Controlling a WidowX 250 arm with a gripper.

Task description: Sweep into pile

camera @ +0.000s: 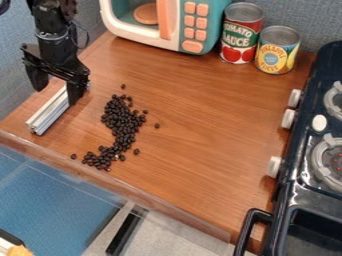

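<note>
Beneath everything, the tabletop (214, 105) gave us our sweeping ground, with the toy stove (304, 135) along its right side and the toy microwave (137, 33) at the back, presumably kept out of the stroke. The pincer (56, 97) hung at the upper left, released, its fingers spread wide around the bar's upper end, perhaps to grip it. The red can (242, 35) and the yellow can (277, 52) stood beside the microwave, well apart from the work. The metal bar (50, 110) lay slantwise left of the beans (122, 122), its long side suited, we judged, to gathering their curved trail and strays into one heap.
</note>
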